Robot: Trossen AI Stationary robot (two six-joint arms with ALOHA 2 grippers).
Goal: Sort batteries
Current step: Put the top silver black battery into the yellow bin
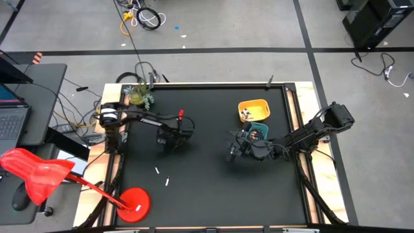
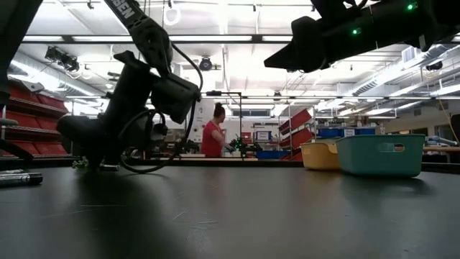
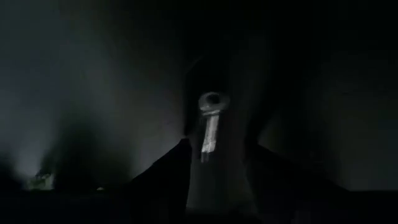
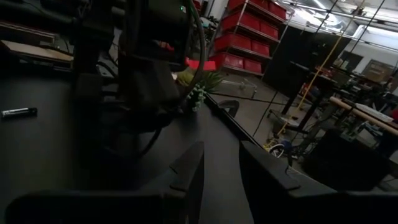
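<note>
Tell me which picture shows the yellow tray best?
The high view: it looks straight down into the yellow tray, so you see its whole rim and small things inside it, next to the teal tray. The low view shows only its side wall, partly behind the teal one. Neither wrist view shows it.

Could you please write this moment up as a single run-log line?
left gripper: down at the mat, pale battery between its fingers | right gripper: raised, empty | two batteries loose on mat | yellow tray, teal tray
</note>
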